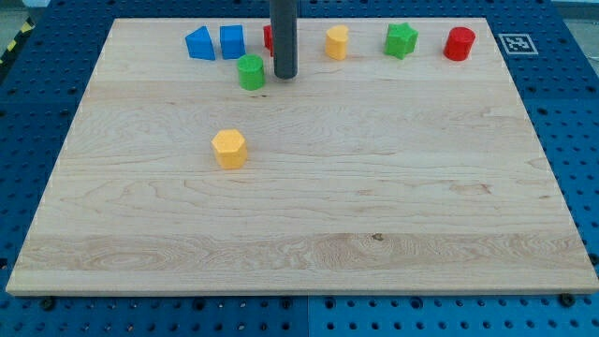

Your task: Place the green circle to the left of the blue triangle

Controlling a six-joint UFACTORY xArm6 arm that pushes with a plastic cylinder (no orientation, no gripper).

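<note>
The green circle stands near the view's top, left of centre. The blue triangle sits at the top edge, up and to the left of it. A blue cube stands just right of the triangle. My tip rests on the board just right of the green circle, a small gap between them. The rod rises out of the view's top.
A red block is partly hidden behind the rod. Along the top edge stand a yellow block, a green star and a red cylinder. A yellow hexagon lies below the green circle. The wooden board lies on a blue pegboard.
</note>
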